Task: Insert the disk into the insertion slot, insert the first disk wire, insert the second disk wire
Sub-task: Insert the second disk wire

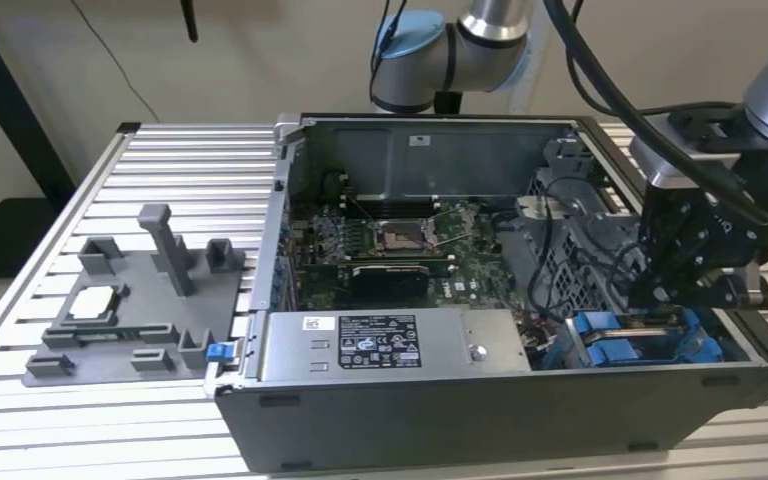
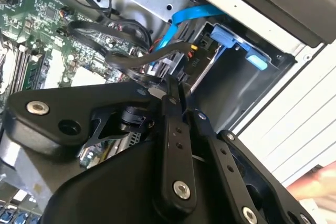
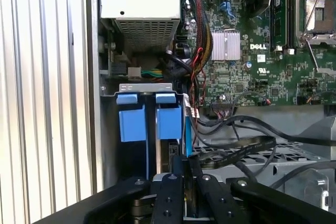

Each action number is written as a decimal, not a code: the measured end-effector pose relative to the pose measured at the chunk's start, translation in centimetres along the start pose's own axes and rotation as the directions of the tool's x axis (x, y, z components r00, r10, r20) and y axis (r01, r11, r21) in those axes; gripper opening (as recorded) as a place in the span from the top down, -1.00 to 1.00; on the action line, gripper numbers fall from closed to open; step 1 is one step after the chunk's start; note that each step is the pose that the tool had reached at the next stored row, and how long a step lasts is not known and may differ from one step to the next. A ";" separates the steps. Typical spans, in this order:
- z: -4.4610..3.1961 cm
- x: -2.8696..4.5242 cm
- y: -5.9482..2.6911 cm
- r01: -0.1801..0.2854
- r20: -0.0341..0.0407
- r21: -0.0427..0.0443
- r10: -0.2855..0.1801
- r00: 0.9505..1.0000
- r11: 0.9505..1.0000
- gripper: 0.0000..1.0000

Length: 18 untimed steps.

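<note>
Pincer [image 3: 186,174] down inside the open computer case [image 1: 491,420], fingers [image 2: 173,108] drawn nearly together and pinching a black flat cable [image 2: 142,59] at its connector end, right at the rear of the disk [image 3: 163,121]. The disk sits already pushed into the insertion slot [image 3: 144,88], its blue carrier just ahead of the fingertips and beside a second blue caddy [image 3: 131,121]; a light-blue data cable [image 2: 184,19] runs along the bay. Beyond lie the motherboard [image 3: 252,51], the grey power supply [image 1: 384,345], and on the slatted bench [image 1: 157,150] a grey fixture tray [image 1: 117,320], at the exterior view's left.
</note>
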State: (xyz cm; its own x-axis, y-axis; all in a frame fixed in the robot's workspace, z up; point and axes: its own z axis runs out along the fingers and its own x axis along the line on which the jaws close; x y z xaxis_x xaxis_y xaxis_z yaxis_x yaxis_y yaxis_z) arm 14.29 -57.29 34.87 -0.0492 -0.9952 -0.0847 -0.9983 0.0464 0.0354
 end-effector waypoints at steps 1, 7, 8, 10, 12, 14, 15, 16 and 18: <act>-0.01 -0.01 -0.20 0.000 -0.001 0.000 0.000 1.000 1.000 1.00; 0.08 0.08 -0.60 -0.011 -0.005 0.001 0.011 1.000 1.000 1.00; 0.10 0.09 -0.60 -0.015 -0.006 0.001 0.015 1.000 1.000 1.00; 0.18 0.13 -0.61 -0.023 -0.006 0.002 0.023 1.000 1.000 1.00; 0.28 0.14 -0.61 -0.026 -0.007 0.002 0.027 1.000 1.000 1.00; 0.39 0.15 -0.61 -0.027 -0.009 0.002 0.027 1.000 1.000 1.00; 0.44 0.16 -0.61 -0.027 -0.010 0.002 0.027 1.000 1.000 1.00; 0.49 0.16 -0.61 -0.027 -0.011 0.002 0.027 1.000 1.000 1.00; 0.54 0.17 -0.62 -0.028 -0.011 0.003 0.028 1.000 1.000 1.00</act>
State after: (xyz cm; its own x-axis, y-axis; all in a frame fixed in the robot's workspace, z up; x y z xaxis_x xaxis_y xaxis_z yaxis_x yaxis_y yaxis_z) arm 14.88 -57.44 34.30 -0.0765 -0.9944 -0.0723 -0.9966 0.0741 0.0352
